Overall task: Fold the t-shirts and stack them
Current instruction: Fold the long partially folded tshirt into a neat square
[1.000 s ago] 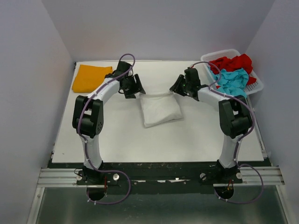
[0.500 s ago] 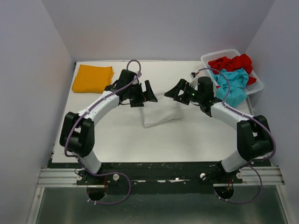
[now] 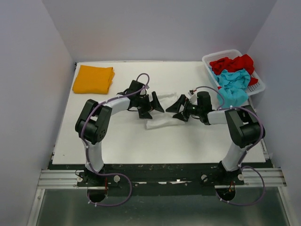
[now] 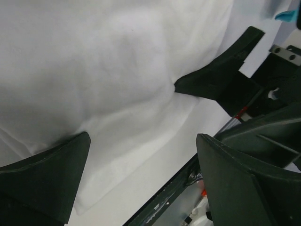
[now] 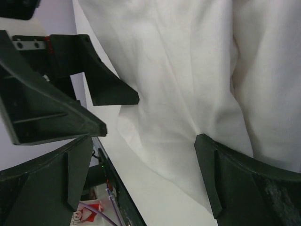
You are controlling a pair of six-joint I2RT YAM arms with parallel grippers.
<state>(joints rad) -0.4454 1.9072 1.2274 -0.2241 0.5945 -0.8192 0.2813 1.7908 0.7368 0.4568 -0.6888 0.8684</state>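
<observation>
White table (image 3: 188, 141), lattice basket (image 3: 226, 52) far right

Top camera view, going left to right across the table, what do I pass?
Orange t-shirt, left gripper, white t-shirt, right gripper, white basket.

- The white t-shirt (image 3: 160, 122) lies in the middle of the frame, gathered into a small, soft, roughly folded bundle. Close up, its cloth is plain, with shallow creases and layered edges.
- The orange-yellow t-shirt (image 3: 93, 78) lies at the upper left. It is folded into a neat flat rectangle, well apart from the white one.
- The red t-shirt (image 3: 233, 63) sits crumpled and unfolded at the upper right, in the far part of the white basket (image 3: 259, 85).
- The teal t-shirt (image 3: 233, 84) is also crumpled. It lies just below the red one in the frame, touching it, and spills over the basket's near edge.
</observation>
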